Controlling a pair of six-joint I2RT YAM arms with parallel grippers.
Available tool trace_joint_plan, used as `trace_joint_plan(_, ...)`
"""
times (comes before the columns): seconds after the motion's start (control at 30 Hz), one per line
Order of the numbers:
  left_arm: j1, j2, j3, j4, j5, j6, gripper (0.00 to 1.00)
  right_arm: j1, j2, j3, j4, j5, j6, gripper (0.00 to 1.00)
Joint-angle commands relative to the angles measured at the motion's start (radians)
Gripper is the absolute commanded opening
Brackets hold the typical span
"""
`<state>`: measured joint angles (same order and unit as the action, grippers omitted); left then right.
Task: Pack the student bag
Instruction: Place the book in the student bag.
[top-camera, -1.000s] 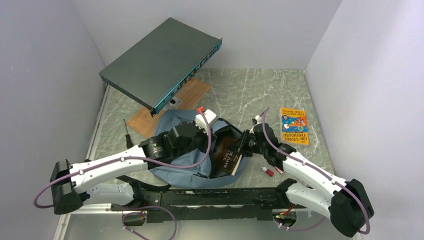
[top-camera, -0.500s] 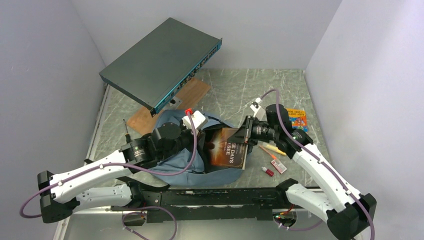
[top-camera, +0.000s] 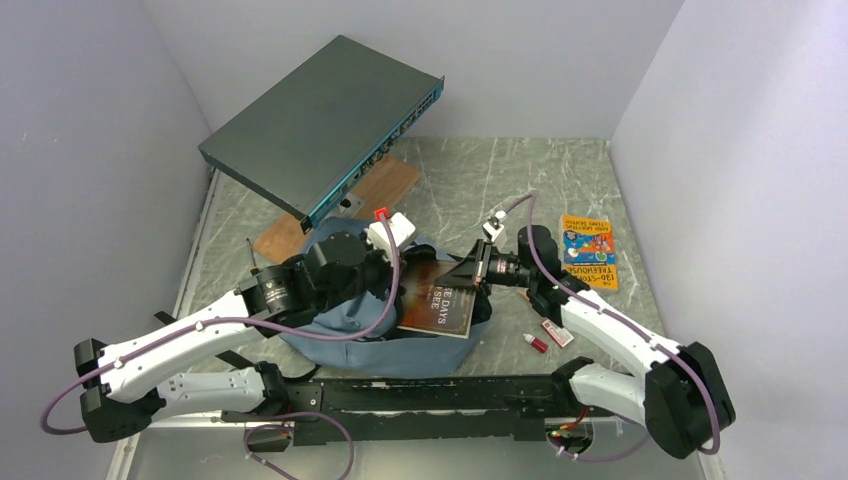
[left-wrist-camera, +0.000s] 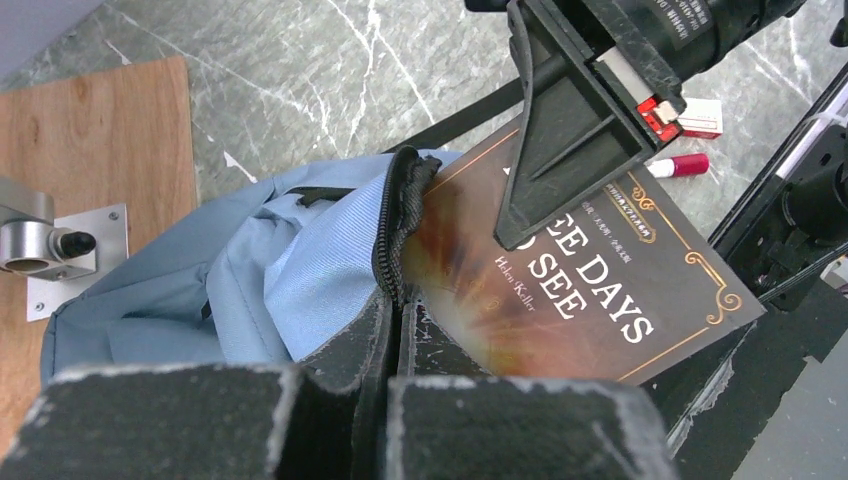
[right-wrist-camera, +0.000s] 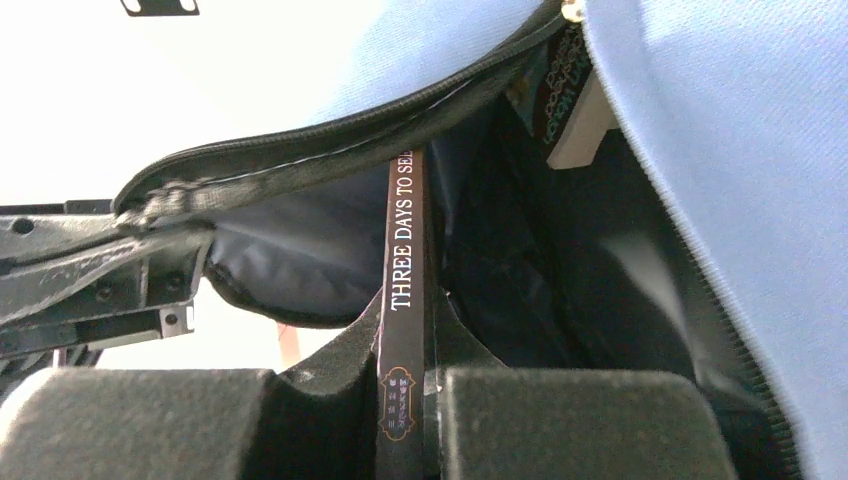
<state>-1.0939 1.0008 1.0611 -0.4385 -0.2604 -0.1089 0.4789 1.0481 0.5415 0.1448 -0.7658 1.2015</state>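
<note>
Pinched at its spine between the closed fingers of the right gripper (right-wrist-camera: 410, 400), the dark book (top-camera: 440, 305) is held partway into the unzipped mouth of the student bag (top-camera: 420, 353), which lies on the marbled table (top-camera: 480, 180) between both arms; its zippered edge is clamped tight by the left gripper (left-wrist-camera: 393, 332).

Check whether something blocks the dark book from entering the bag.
Nothing visible does. The book, in the right fingers, points into the open mouth of the bag; the left fingers pinch the zipper edge. Another book inside sits beside its path.
</note>
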Motion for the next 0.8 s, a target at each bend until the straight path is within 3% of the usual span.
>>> trace_joint_plan(0.0, -0.011, 0.003, 0.125, 0.142, 0.097, -0.003, 0.00, 0.003, 0.070, 0.003, 0.215, 0.196, 0.019, 0.00)
trace_joint_plan(0.13, -0.012, 0.004, 0.145, 0.152, 0.091, 0.006, 0.00, 0.006, 0.069, 0.033, 0.016, 0.289, -0.140, 0.00)
trace_joint_plan(0.27, -0.013, 0.004, 0.162, 0.175, 0.074, 0.007, 0.00, 0.006, 0.100, 0.038, -0.062, 0.333, -0.231, 0.00)
trace_joint_plan(0.5, -0.012, -0.015, 0.130, 0.233, 0.107, -0.032, 0.00, 0.024, 0.179, -0.037, 0.156, 0.302, -0.122, 0.00)
trace_joint_plan(0.77, -0.014, 0.008, 0.063, 0.286, 0.163, -0.092, 0.00, 0.156, 0.302, 0.088, 0.332, 0.338, -0.024, 0.00)
